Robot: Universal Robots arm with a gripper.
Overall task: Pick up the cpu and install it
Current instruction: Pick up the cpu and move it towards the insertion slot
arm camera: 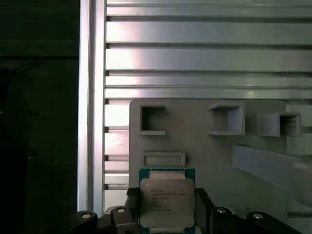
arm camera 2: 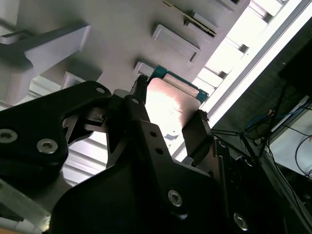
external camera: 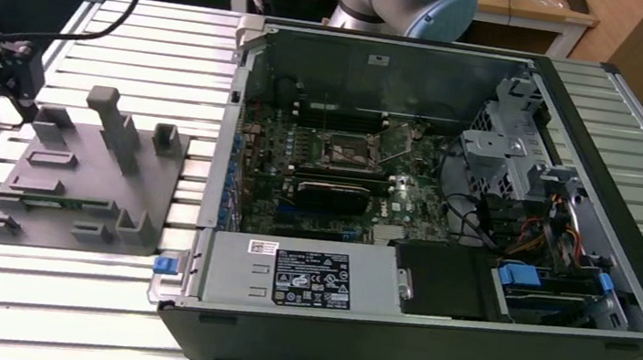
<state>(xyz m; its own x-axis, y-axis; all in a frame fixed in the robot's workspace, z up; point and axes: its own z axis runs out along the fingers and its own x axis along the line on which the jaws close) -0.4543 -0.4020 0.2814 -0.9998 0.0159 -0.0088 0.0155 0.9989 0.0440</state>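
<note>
Nearest you, in the second wrist view, is the black body of your gripper (arm camera 2: 169,103), and its jaws look closed on the cpu (arm camera 2: 171,95). In the first wrist view its fingers (arm camera: 132,205) press against two opposite edges of the chip, and I can make out no gap on either side. Gripping by the edges makes sense: it leaves the pale metal lid untouched and holds the chip square to the wrist, which a keyed socket demands.

The cpu is held flat, lid up with its green border showing, at the edge of the grey fixture (arm camera: 209,146). It has lifted clear of that surface. The fixture's pockets and posts look meant to present each part in a known pose, so you can approach it straight.

In the exterior view the fixture rests on the slatted table (external camera: 38,292), at nine o'clock from the open computer case (external camera: 425,345). Your gripper works at the fixture's ten o'clock corner. The case lies on its side with the panel off, so the board faces up and can be reached from above. The socket (external camera: 343,150) sits near the middle of the board, well apart from the cpu, with the black heatsink (external camera: 342,192) just at its six o'clock.
</note>
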